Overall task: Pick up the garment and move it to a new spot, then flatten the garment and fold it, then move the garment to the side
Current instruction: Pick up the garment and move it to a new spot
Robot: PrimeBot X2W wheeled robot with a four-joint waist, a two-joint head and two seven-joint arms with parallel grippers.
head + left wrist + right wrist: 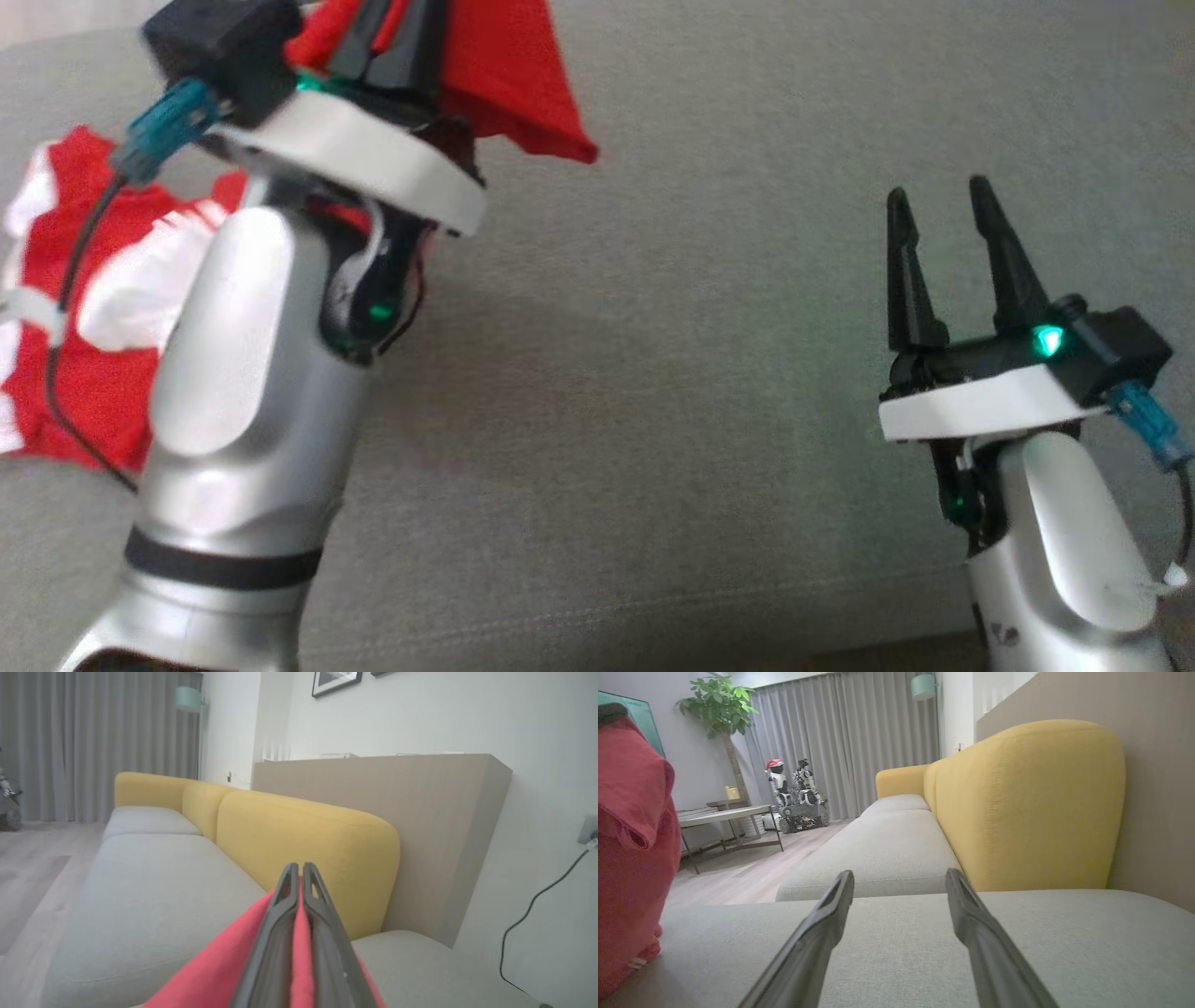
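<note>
Head view puts the left gripper [397, 42] high at the upper left, its two dark fingers pressed together on a fold of the red garment [513, 84]. The cloth peaks beside the wrist and falls behind the silver forearm to a bunched red-and-white mass at the left edge, over the grey sofa seat [653, 392]. From the left wrist view, that left gripper [299, 868] is clamped tight with a strip of the garment [219, 970] pinched between the fingers and spreading out to either side (the cloth reads pinker here), with the yellow backrest [303, 844] and a wooden panel [420, 812] beyond. The right gripper [938, 189] stands at the lower right, well apart from the cloth, fingers spread wide and pointing up with nothing between them. In its own wrist view the right gripper [900, 876] is spread just above the seat, and the garment [630, 858] hangs at the far left, its lower edge down at the cushion. A curtain [840, 742], a plant [719, 704] and a low table [724, 814] fill the room behind.
</note>
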